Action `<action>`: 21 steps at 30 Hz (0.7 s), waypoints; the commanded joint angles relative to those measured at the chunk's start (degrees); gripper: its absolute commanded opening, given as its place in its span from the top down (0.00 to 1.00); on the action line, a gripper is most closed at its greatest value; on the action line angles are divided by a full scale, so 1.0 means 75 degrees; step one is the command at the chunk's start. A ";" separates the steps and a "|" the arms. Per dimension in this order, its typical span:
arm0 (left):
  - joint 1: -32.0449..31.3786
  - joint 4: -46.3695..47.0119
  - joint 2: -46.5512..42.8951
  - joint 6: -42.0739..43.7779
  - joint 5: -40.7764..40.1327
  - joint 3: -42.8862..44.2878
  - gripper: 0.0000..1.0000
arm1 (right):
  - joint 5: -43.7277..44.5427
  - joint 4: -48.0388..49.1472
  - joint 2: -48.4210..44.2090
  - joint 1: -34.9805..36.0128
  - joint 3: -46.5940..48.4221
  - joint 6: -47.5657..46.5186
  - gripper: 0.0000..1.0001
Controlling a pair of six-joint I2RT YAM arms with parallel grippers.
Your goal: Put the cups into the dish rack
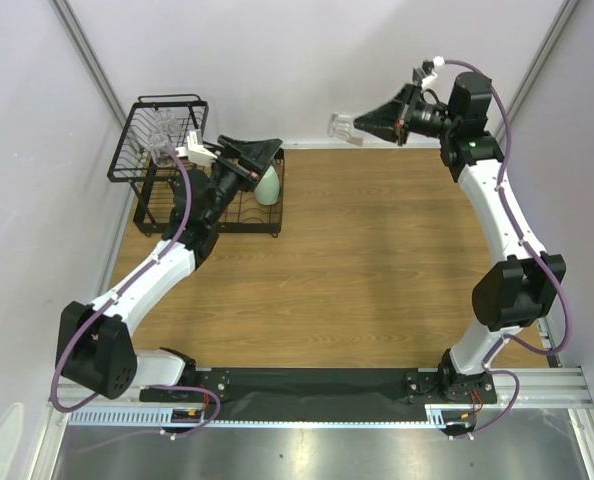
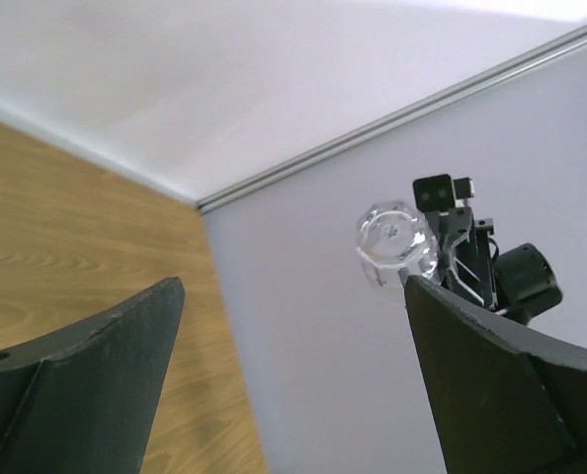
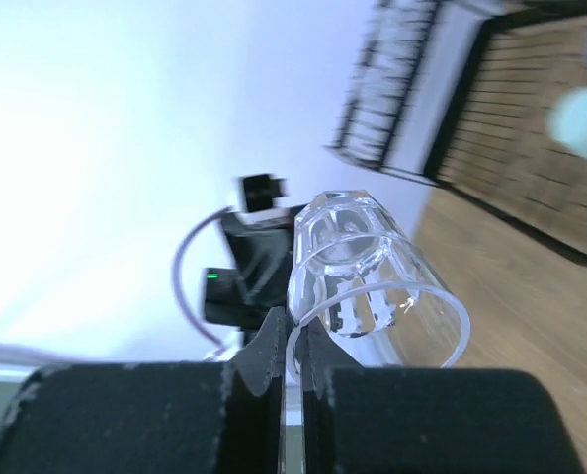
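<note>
near: wooden table [image 1: 377,260], carrying black wire dish rack [image 1: 167,98] toward its far left corner
left, middle: mint-green tumbler [image 1: 268,186] seated in rack's low tray, apparently loaded; what looks like a clear cup [image 1: 163,133] in raised basket
over tray: left gripper [image 2: 293,390], spread wide, holding nothing, just beside tumbler, likely clear of it to avoid toppling
far right: right gripper [image 3: 293,341], pressed together on rim of clear glass cup [image 3: 358,272], held aloft on its side, well apart from rack; rim pinch likely chosen for thin wall and wide body; loading not yet done
</note>
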 commanded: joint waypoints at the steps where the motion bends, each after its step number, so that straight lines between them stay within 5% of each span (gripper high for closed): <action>1: -0.0283 0.1117 -0.0470 -0.0155 -0.0555 0.0166 0.00 | -0.0667 0.2674 0.0269 0.0354 0.0357 0.2173 1.00; 11: -0.0904 0.3154 -0.0294 -0.0646 -0.0661 -0.0372 0.00 | -0.0678 0.2995 0.0434 0.1082 0.0475 0.2351 1.00; 21: -0.1209 0.3485 -0.0141 -0.0424 -0.0591 -0.0197 0.01 | -0.0702 0.2878 0.0387 0.1574 0.0392 0.2234 1.00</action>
